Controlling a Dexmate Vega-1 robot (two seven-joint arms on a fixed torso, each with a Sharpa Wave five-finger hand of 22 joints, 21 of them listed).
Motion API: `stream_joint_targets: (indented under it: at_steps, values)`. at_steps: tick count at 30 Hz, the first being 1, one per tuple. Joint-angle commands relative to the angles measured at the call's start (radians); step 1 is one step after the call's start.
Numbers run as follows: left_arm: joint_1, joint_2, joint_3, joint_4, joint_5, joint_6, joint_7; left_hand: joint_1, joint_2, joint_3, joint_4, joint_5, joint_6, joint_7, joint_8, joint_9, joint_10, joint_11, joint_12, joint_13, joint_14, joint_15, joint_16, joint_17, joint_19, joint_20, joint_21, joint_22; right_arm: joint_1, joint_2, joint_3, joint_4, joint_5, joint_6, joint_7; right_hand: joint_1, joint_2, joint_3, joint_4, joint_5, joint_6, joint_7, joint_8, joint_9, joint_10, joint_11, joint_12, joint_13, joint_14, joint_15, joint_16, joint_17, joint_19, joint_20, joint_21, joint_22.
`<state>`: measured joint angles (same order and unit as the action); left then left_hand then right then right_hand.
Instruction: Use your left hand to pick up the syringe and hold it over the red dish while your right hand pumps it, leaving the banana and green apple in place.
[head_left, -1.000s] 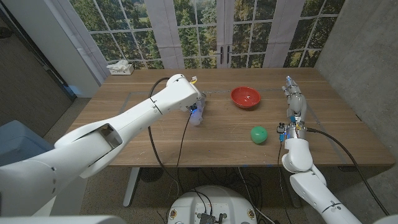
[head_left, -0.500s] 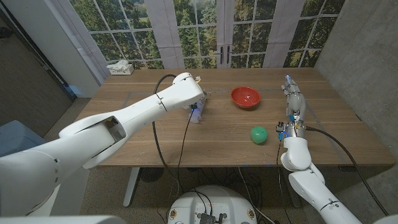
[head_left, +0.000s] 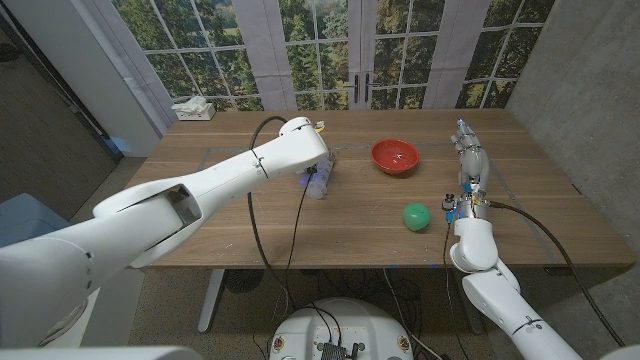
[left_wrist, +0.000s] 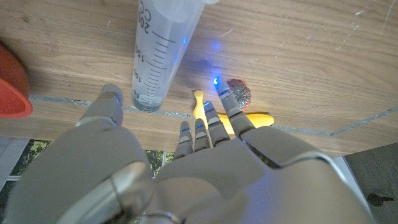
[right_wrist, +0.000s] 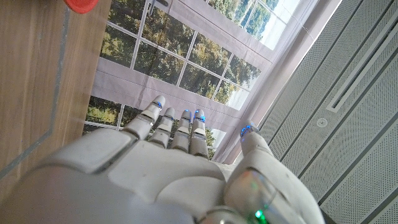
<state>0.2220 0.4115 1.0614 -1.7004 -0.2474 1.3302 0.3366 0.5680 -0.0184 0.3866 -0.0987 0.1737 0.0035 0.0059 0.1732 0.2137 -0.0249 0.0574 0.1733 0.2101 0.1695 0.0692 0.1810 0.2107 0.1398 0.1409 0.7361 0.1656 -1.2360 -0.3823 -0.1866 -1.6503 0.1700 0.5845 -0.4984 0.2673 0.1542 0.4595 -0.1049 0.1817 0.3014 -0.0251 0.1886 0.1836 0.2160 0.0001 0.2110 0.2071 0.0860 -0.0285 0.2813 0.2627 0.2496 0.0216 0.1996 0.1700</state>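
**Syringe on the table, left hand right over it**

Landmark is the red dish (head_left: 394, 156). Nearest, the green apple (head_left: 416, 216) sits just in front of it. Right hand (head_left: 471, 160) stands off to the dish's right, fingers apart, holding nothing. Left of the dish lies the syringe (left_wrist: 163, 50), a clear barrel with black markings; the left hand (left_wrist: 186, 168) hovers there, unclenched, fingers spread. Banana (left_wrist: 229, 118) lies beyond.
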Motion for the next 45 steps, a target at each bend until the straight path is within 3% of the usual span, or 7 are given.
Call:
stream_joint_targets:
  at_steps: [1, 14, 19, 22, 28, 33, 45]
  values:
    - [0.141, 0.043, -0.092, -0.122, 0.092, -0.152, 0.119, -0.051, 0.027, -0.005, 0.006, 0.002, -0.065, -0.024, 0.003, -0.014, -0.068, 0.009, 0.008, -0.012, -0.077, 0.024, -0.004, -0.009, -0.064, 0.013, -0.064, 0.001, 0.005, -0.002, -0.005, 0.003, 0.002, -0.004, -0.002, -0.007, 0.002, -0.006, 0.001, 0.006, -0.003, -0.002, 0.003, 0.002, 0.004, 0.003, -0.001, 0.002, 0.006, 0.0, 0.0, 0.006, 0.002, 0.007, -0.002, 0.004]
    - [0.347, 0.071, -0.259, -0.181, 0.133, -0.474, 0.2, -0.258, 0.142, -0.012, 0.064, 0.006, -0.177, -0.137, 0.01, -0.032, -0.242, -0.052, 0.011, -0.027, -0.33, 0.019, -0.005, -0.02, -0.32, -0.038, -0.282, 0.004, 0.009, -0.009, -0.011, 0.01, 0.026, -0.004, 0.017, -0.011, 0.001, -0.009, 0.002, 0.005, -0.001, 0.001, 0.004, 0.002, 0.0, 0.009, -0.002, 0.002, -0.001, 0.003, -0.003, 0.007, -0.001, 0.008, -0.003, 0.004]
    - [0.42, 0.088, -0.32, -0.167, 0.117, -0.679, 0.181, -0.319, 0.159, -0.018, 0.089, 0.012, -0.2, -0.151, 0.005, -0.035, -0.272, -0.076, 0.011, -0.03, -0.399, -0.005, -0.009, -0.022, -0.396, -0.051, -0.34, 0.004, 0.015, -0.016, -0.016, 0.017, 0.03, 0.003, 0.032, -0.02, -0.004, -0.014, 0.006, 0.003, -0.001, 0.005, 0.004, 0.002, -0.001, 0.011, -0.002, 0.002, -0.003, 0.007, -0.003, 0.008, -0.001, 0.012, -0.003, 0.004]
    - [0.441, 0.096, -0.337, -0.159, 0.119, -0.752, 0.162, -0.374, 0.193, -0.001, 0.129, 0.023, -0.207, -0.135, 0.004, -0.04, -0.288, -0.127, 0.013, -0.033, -0.46, -0.045, -0.006, -0.026, -0.495, -0.076, -0.411, 0.005, 0.019, -0.021, -0.02, 0.024, 0.038, 0.006, 0.044, -0.032, -0.008, -0.021, 0.013, -0.001, 0.0, 0.007, 0.004, 0.003, -0.002, 0.015, -0.002, 0.003, -0.003, 0.009, -0.004, 0.009, -0.001, 0.015, -0.003, 0.004]
    - [0.511, 0.096, -0.411, -0.086, 0.043, -1.045, 0.078, -0.446, 0.195, 0.003, 0.191, 0.034, -0.232, -0.11, 0.002, -0.041, -0.311, -0.128, 0.012, -0.034, -0.506, -0.096, -0.003, -0.025, -0.513, -0.115, -0.445, 0.007, 0.027, -0.035, -0.025, 0.03, 0.061, 0.003, 0.073, -0.083, -0.026, -0.049, 0.041, -0.009, -0.004, 0.019, 0.004, 0.005, -0.004, 0.02, -0.002, 0.003, -0.008, 0.017, -0.007, 0.012, -0.004, 0.015, -0.003, 0.005]
    - [0.544, 0.083, -0.436, -0.008, 0.053, -1.269, 0.049, -0.522, 0.216, 0.045, 0.277, 0.057, -0.172, -0.088, 0.016, -0.044, -0.26, -0.129, 0.027, -0.037, -0.478, -0.122, 0.011, -0.029, -0.482, -0.169, -0.463, 0.007, 0.028, -0.053, -0.028, 0.027, 0.09, -0.005, 0.104, -0.115, -0.033, -0.066, 0.058, -0.008, -0.013, 0.029, 0.0, 0.004, -0.016, 0.021, -0.006, 0.003, -0.023, 0.012, -0.015, 0.014, -0.009, -0.003, -0.004, 0.005]
    - [0.565, 0.057, -0.488, 0.133, -0.023, -1.576, -0.117, -0.552, 0.2, 0.063, 0.276, 0.065, -0.153, -0.093, 0.01, -0.045, -0.248, -0.136, 0.022, -0.038, -0.463, -0.149, 0.008, -0.033, -0.419, -0.239, -0.462, 0.006, 0.047, -0.084, -0.052, 0.036, 0.198, -0.018, 0.207, -0.165, -0.049, -0.092, 0.082, -0.003, -0.054, 0.043, -0.01, 0.001, -0.054, 0.007, -0.018, 0.0, -0.058, -0.01, -0.033, 0.013, -0.023, -0.022, -0.007, 0.004]
